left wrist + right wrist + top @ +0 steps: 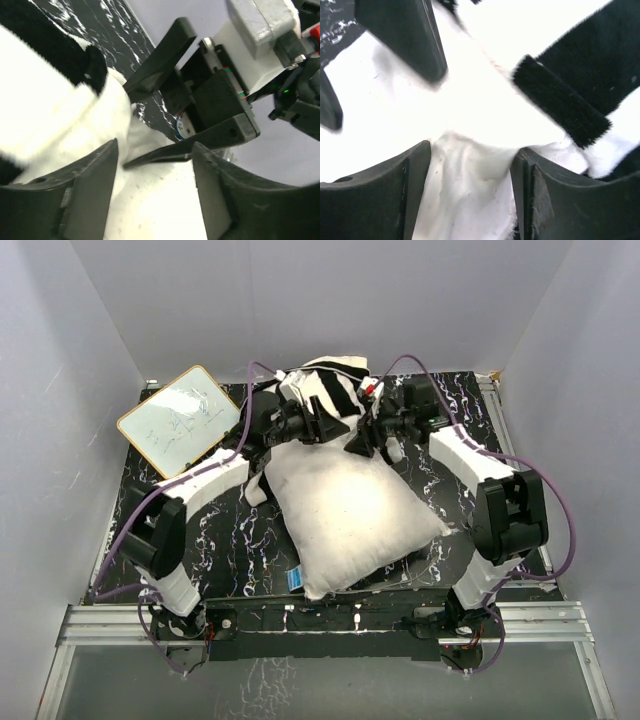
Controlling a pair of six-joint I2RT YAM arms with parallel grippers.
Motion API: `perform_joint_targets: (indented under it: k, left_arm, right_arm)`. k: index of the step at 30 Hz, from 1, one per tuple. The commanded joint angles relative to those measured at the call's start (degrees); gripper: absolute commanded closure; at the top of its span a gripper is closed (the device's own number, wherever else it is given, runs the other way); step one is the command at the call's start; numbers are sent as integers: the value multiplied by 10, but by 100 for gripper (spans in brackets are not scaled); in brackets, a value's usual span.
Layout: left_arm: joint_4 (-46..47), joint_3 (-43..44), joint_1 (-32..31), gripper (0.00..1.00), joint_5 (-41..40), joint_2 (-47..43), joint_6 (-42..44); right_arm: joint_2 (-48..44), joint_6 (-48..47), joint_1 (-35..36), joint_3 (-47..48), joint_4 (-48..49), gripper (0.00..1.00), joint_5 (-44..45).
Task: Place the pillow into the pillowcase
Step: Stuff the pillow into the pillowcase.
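Pillow [350,515]: plain white, plump, faintly speckled, lying diagonally mid-table, far end covered by pillowcase [335,390]. Pillowcase: wide black-and-white stripes, bunched up. Left gripper [318,427] and right gripper [360,440]: at pillowcase edge, fingers parted over white fabric, clamping nothing.

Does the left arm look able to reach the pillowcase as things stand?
Probably yes: the left gripper, jaws apart, sits beside the pillowcase bunched over the far end of the pillow; only the right gripper crowds it.

Small whiteboard [180,420], black marbled table [240,540]
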Motion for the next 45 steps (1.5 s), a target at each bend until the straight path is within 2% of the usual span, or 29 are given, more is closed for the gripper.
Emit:
perform_joint_targets:
  k: [1, 3, 5, 8, 10, 13, 16, 19, 22, 25, 27, 32, 33, 35, 36, 38, 39, 40, 43, 45]
  left_arm:
    - [-246, 53, -5, 31, -103, -132, 257]
    - [-300, 34, -1, 22, -163, -181, 329]
    - [-348, 6, 10, 19, -189, -217, 366]
    - [-394, -58, 31, 19, -216, -250, 353]
    - [-380, -124, 44, 18, -219, -272, 318]
    - [-338, -219, 65, 18, -210, -294, 270]
    - [-318, -247, 98, 18, -201, -281, 248]
    - [-302, -249, 148, 18, -166, -245, 221]
    - [-247, -257, 182, 17, -142, -212, 192]
    - [-194, -258, 189, 16, -134, -171, 180]
    - [-186, -242, 189, 16, -128, -127, 180]
    - [-174, -191, 188, 17, -103, -10, 174]
    - [-163, -189, 189, 20, -95, -1, 168]
    - [-146, -184, 189, 36, -67, 20, 153]
    - [-137, -183, 189, 47, -52, 28, 143]
    - [-115, -183, 189, 82, -5, 36, 117]
    - [-105, -184, 189, 94, 20, 35, 100]
    - [-91, -190, 188, 100, 48, 27, 82]
    - [-46, -216, 169, 100, 105, -39, 25]
    - [-72, -210, 139, 100, 119, -100, 19]
  right_arm:
    - [-79, -226, -22, 90, -193, 29, -66]
    - [-109, -291, -22, 97, -253, 20, -83]
    - [-138, -328, -20, 99, -285, 12, -95]
    - [-155, -363, 4, 106, -320, 3, -119]
    - [-145, -376, 46, 114, -340, 1, -116]
    - [-123, -398, 141, 121, -344, 0, -47]
    - [-78, -404, 203, 149, -338, 0, 17]
    - [-23, -379, 236, 175, -318, 0, 81]
    - [7, -317, 241, 170, -266, 6, 168]
    - [5, -304, 232, 120, -231, 13, 235]
    - [-12, -297, 214, 76, -203, 19, 235]
    - [-47, -285, 180, 13, -171, 44, 226]
    - [-50, -285, 177, 6, -169, 49, 224]
    - [-54, -285, 171, -3, -167, 57, 218]
    - [-55, -284, 168, -6, -165, 61, 217]
    - [-51, -281, 164, -5, -161, 68, 221]
    - [-47, -276, 164, -1, -157, 73, 230]
    - [-42, -260, 164, 7, -150, 79, 245]
    - [-26, -212, 164, 53, -112, 90, 291]
    - [-19, -175, 164, 91, -59, 92, 325]
